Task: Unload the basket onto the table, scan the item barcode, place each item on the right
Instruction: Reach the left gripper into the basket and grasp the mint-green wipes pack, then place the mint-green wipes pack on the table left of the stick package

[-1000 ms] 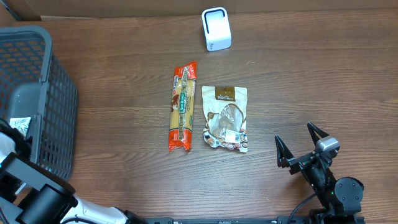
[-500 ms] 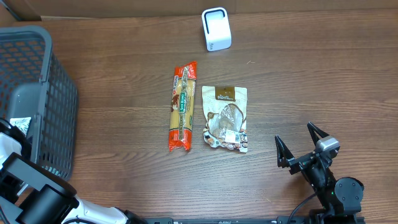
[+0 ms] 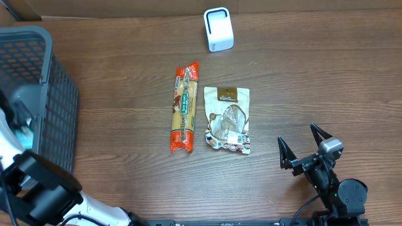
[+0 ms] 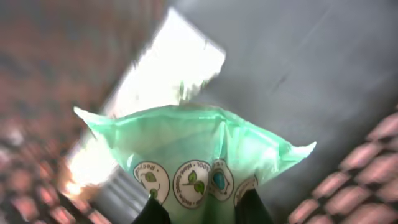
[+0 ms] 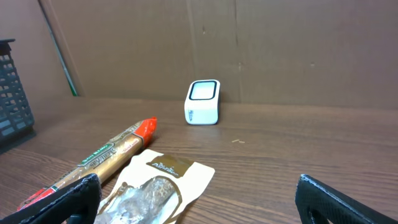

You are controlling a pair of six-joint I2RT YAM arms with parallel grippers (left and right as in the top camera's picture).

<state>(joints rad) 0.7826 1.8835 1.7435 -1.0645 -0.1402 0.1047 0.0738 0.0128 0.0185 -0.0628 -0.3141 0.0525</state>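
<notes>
Currently gripped: left gripper (image 4: 202, 210) is pinching a green packet (image 4: 199, 143) by one edge, jaws pressed onto it.
Packet location: being lifted inside the dark mesh basket (image 3: 38, 37) at far left, likely being picked for scanning.
Scanner (image 3: 218, 29): standing well apart at the table's (image 3: 314, 75) far edge.
Right gripper (image 3: 304, 156): resting spread wide, holding nothing.

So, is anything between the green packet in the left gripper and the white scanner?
Yes: the basket wall, since the green packet is held inside it by the left gripper. Beyond it, the way to the scanner looks free.
</notes>
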